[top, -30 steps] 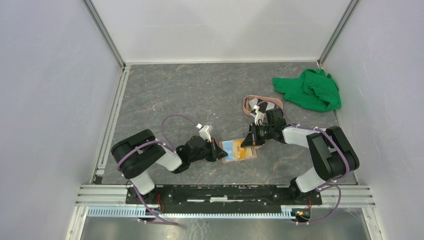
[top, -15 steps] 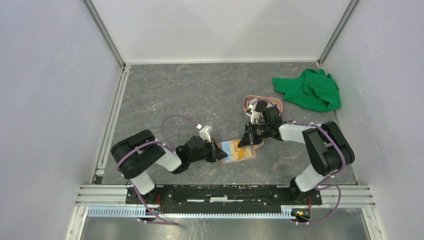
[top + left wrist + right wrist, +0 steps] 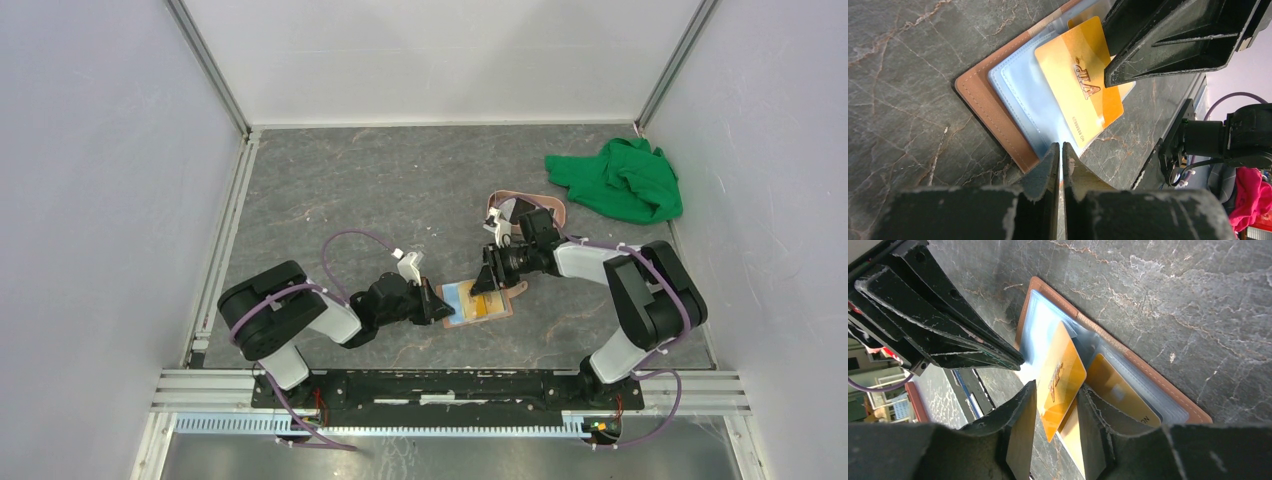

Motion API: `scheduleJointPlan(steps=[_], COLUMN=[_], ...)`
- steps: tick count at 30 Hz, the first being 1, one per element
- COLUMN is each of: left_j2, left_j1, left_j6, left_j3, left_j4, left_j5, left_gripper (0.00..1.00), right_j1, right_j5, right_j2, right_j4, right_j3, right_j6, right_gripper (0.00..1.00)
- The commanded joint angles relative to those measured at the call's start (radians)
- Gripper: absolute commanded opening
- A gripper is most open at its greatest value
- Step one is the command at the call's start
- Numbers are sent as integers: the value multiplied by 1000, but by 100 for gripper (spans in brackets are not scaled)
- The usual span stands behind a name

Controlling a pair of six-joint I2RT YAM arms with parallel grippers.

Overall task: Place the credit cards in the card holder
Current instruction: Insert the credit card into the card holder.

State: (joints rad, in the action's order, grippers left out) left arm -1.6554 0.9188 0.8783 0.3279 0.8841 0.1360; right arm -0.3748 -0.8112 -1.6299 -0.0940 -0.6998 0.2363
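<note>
**Two tools meet at the open card holder**

Both arms reach inward to the card holder (image 3: 481,301), which lies open and flat on the bench (image 3: 380,190) between them. From above, the left tool (image 3: 437,303) sits at the card holder's left edge and the right tool (image 3: 490,279) at its far edge. Little else can be made out there beyond tan leather and a patch of blue and orange.

The wrist cameras fill in the rest. Inside the tan cover lies a pale blue clear sleeve (image 3: 1023,100). An orange card (image 3: 1080,92) printed "VIP" lies slanted across it, one end over the sleeve and the other sticking out past the card holder's edge. The left wrist view shows the left tool's fingers pressed almost together, over the sleeve's edge at the card holder's near corner. It shows the right tool only as a dark block over the card's far end.

Only the right wrist view shows that tool's jaws standing apart, with the projecting end of the orange card in the gap between them. It also shows a second orange card (image 3: 1118,392), tucked in a sleeve pocket closer to the cover's edge.

Beyond the card holder, a pink tray (image 3: 527,207) shows just behind the right tool. A green cloth (image 3: 620,180) lies farther off to the right.
</note>
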Motion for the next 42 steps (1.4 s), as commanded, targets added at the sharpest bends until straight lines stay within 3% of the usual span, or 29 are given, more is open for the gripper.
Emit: scheduleJointPlan(steps=[1, 19, 31, 42], left_j2=[36, 78, 191, 201], left_j1=[3, 3, 14, 202], left_j6=[-4, -6, 0, -34], left_j3=[-6, -13, -9, 74], left_j4=[2, -8, 33, -40], left_j5=[1, 1, 63, -223], left_gripper=[12, 12, 17, 24], right_j1=[-7, -70, -87, -87], right_j5=[80, 228, 167, 123], right_j2=[32, 87, 66, 46], right_j4=[-55, -132, -120, -86], right_j3=[-27, -59, -61, -49], right_j6=[-87, -197, -153, -103], right_gripper=[42, 46, 46, 44])
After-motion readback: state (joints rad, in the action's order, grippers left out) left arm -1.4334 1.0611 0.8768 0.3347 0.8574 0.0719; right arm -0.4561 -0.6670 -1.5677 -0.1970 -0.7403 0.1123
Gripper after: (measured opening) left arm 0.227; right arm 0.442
